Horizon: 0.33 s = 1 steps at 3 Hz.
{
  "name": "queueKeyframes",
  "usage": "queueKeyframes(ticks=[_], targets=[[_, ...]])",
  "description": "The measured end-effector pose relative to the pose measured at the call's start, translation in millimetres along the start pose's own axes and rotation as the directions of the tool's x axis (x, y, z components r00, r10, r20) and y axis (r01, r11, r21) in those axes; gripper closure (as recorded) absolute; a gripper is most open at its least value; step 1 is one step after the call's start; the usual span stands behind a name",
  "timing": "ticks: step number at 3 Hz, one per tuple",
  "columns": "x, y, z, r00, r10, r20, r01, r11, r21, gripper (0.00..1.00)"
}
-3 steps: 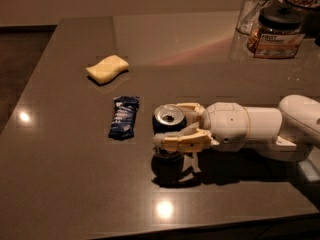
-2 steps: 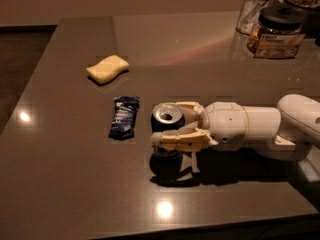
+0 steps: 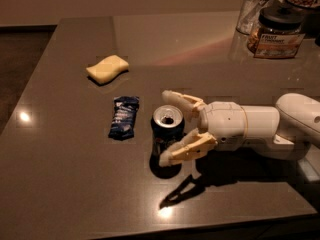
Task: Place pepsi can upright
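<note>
The hand (image 3: 163, 126) reached in low over the tabletop (image 3: 70, 184) from the right side. Its two pale fingers were spread wide. One finger (image 3: 182, 100) lay on the far side and the other finger (image 3: 190, 149) lay on the near side.

The can (image 3: 167, 123) stood up straight on the tabletop, right in the gap between the two fingers, out by their tips. Its silver top faced up, and the small drinking hole showed in it. The far finger looked a little apart from the can. The near finger crossed in front of the bottom part of the can, and I could not tell if it touched. The body of the hand sat just to the right of the can.

A flat blue wrapper (image 3: 123, 117) lay just past the fingertips, to the left of the can, not touching it. A yellow sponge (image 3: 106, 68) lay farther off, up and to the left of the hand, well apart from it. A jar (image 3: 276, 31) with a dark lid and a clear glass (image 3: 255, 9) stood far behind the hand, near the back right of the tabletop. A dark shadow of the hand fell on the tabletop just in front of it.
</note>
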<state>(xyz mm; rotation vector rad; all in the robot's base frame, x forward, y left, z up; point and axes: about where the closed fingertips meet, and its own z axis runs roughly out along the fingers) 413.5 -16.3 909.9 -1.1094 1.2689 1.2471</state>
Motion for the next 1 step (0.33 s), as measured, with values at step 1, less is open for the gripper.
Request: queueKeyframes(ticks=[1], targets=[[0.0,0.0,0.1,1.000,0.000,0.000,0.000,1.0000,0.000,0.00]])
